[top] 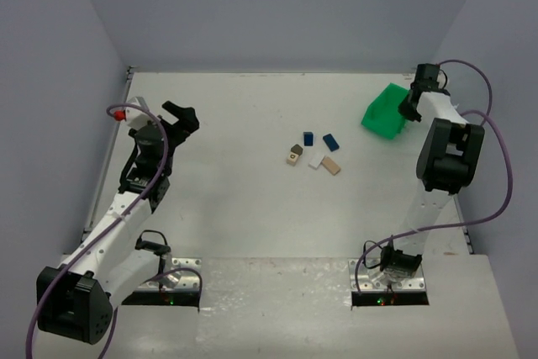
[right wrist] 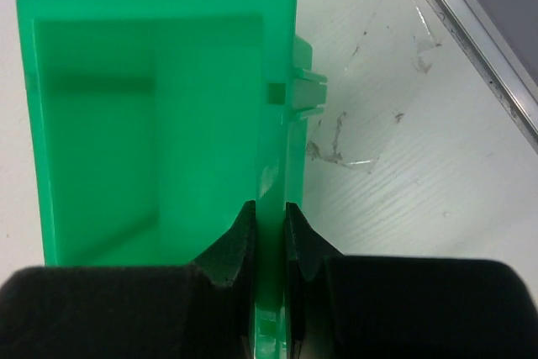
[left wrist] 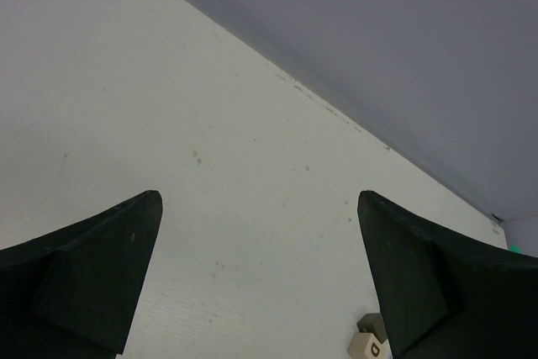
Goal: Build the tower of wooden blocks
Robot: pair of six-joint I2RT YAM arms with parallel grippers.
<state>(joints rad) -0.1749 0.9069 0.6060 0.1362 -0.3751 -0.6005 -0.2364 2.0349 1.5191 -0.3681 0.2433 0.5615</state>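
Note:
Several small wood blocks lie loose at mid-table: a tan cube, two dark blue blocks, a white block and a tan block. None is stacked, so no wood block tower shows. My left gripper hovers open far to their left. In the left wrist view its fingers are spread wide with nothing between, and a lettered tan cube peeks out beside the right finger. My right gripper is shut on the side wall of the green bin.
The green bin sits tilted at the back right and its inside looks empty. Grey walls close off the back and both sides. A metal strip runs along the table's right edge.

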